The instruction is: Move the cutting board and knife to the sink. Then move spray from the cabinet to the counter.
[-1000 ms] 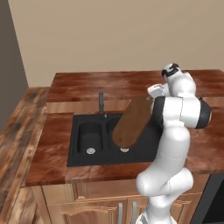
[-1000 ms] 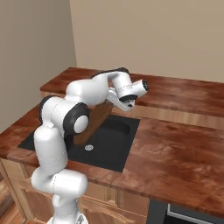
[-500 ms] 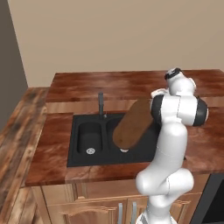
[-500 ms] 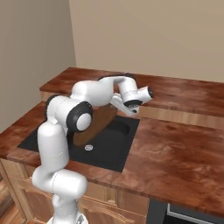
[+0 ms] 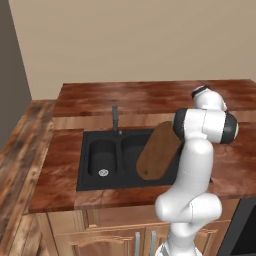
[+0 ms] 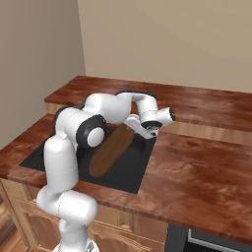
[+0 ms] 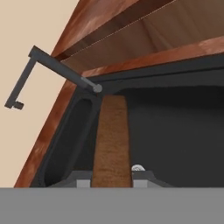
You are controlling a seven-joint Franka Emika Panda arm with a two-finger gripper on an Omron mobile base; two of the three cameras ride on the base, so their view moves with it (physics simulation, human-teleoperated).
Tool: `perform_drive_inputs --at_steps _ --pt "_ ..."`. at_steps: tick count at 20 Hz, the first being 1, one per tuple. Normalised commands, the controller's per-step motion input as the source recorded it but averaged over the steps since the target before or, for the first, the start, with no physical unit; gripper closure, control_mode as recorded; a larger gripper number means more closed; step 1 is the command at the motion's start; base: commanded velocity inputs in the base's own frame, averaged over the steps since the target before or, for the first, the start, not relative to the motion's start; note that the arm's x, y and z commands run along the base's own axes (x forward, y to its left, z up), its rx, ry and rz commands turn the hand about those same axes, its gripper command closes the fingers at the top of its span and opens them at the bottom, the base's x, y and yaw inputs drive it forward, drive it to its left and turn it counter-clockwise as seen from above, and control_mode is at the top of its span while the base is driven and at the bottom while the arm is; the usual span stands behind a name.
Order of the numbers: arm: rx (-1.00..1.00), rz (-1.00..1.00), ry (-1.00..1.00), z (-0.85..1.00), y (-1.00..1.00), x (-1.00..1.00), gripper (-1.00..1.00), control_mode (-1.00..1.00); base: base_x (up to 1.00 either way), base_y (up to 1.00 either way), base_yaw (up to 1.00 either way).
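The gripper [image 7: 112,181] is clenched on the cutting board [image 7: 112,140]. In the hand view its two finger tips [image 7: 83,183] sit tight on both sides of the thin brown board, one on each side, with the board running up between them.

From the right base view the gripper [image 6: 147,129] holds the top end of the cutting board [image 6: 111,151]. The board is tilted — its high end is by the gripper and its low end points down into the sink [image 6: 132,172]. From the left base view the cutting board [image 5: 159,151] leans over the right bowl of the sink [image 5: 95,177], with its round lower end near the front wall of that bowl. It is hard to tell if the low end touches the bottom of the bowl.

The sink is black and has two bowls. A small silver drain [image 5: 103,172] shows in the left bowl. A dark tap [image 5: 115,119] stands up at the back of the sink, just behind the wall between the two bowls — in the hand view the tap [image 7: 30,74] looks tipped over, because the hand is rolled.

All around the sink is the reddish-brown wooden counter [image 6: 197,167]. Behind it there is a higher wooden ledge [image 5: 145,95], and then a plain tan wall [image 5: 135,40]
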Motion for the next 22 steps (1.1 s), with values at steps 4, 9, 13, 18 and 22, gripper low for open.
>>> perform_drive_inputs --at_steps 4,9,13,18,22 --pt "0.00 0.00 0.00 0.00 0.00 -0.03 1.00 -1.00 0.00 0.00 0.00" --pt "0.00 0.00 0.00 -0.02 0.00 0.00 1.00 -1.00 0.00 0.00 0.00" --pt "0.00 0.00 0.00 -0.29 0.00 0.00 1.00 -1.00 0.00 0.00 0.00" --pt "0.00 0.00 -0.01 -0.41 0.00 0.00 1.00 -1.00 0.00 0.00 0.00" --pt "0.00 0.00 -0.01 -0.37 0.00 0.00 1.00 -1.00 0.00 0.00 0.00"
